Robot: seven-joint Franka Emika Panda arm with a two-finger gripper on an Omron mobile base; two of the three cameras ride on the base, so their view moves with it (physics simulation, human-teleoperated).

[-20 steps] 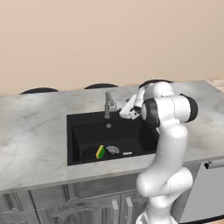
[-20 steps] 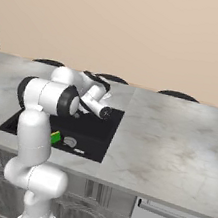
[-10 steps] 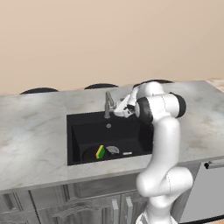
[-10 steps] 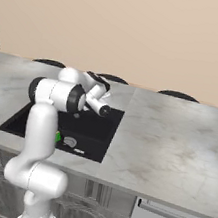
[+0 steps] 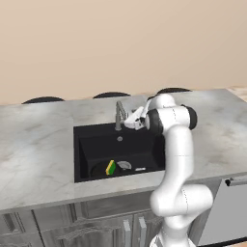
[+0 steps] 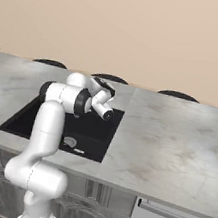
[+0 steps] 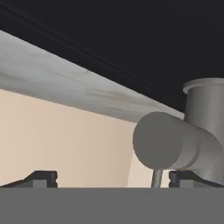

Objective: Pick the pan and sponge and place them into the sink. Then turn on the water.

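Note:
The sink point(image 5: 91, 144) is a black basin set in the marble counter. The pan point(image 5: 99, 170) lies on its floor at the front left, dark against the black. On the pan rests the green and yellow sponge point(image 5: 111, 167), next to the silver drain point(image 5: 125, 165). My gripper point(image 5: 129, 121) is level with the grey faucet point(image 5: 118, 115), just right of it, and its jaws stand open. In the hand view the faucet point(image 7: 175, 144) looms close above my right fingertip point(image 7: 188, 177), and the gripper point(image 7: 113, 179) holds nothing. No water runs from the spout.
Marble counter point(image 5: 34, 149) spreads to both sides of the sink, with a wide stretch point(image 6: 177, 138) on the right. Dark stool tops point(image 6: 109, 77) line the far edge. A dishwasher front point(image 5: 226, 207) sits under the counter at the right.
My hand has edged left toward the faucet while the arm's upper links swung round. The jaws stay open; pan and sponge have not moved.

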